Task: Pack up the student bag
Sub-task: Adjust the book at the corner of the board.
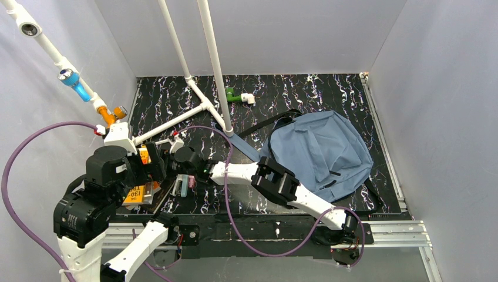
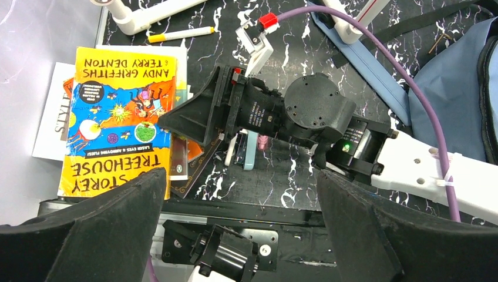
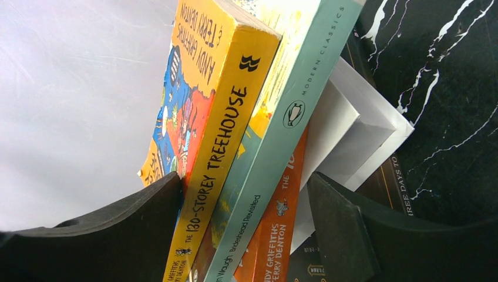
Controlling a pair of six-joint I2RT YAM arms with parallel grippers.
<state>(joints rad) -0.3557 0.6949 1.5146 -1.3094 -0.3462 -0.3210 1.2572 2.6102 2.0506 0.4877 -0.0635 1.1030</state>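
Observation:
The slate-blue student bag (image 1: 323, 153) lies flat at the right of the table; its edge also shows in the left wrist view (image 2: 452, 100). A stack of books (image 1: 140, 191) lies at the near left, with the yellow "130-Storey Treehouse" (image 2: 120, 117) on top. My right gripper (image 3: 244, 200) reaches across to this stack. Its jaws stand wide apart around the spines of the yellow, teal (image 3: 282, 135) and orange books; the left finger touches the yellow cover. My left gripper (image 2: 241, 235) hangs above the right gripper (image 2: 176, 120), wide open and empty.
A teal and pink flat item (image 2: 249, 150) lies beside the books under the right wrist. A yellow-tipped marker (image 2: 179, 34) lies behind the stack. A white pipe frame (image 1: 199, 106) stands mid-table, with a green fitting (image 1: 234, 95) at the back. A purple cable (image 2: 364, 47) crosses above.

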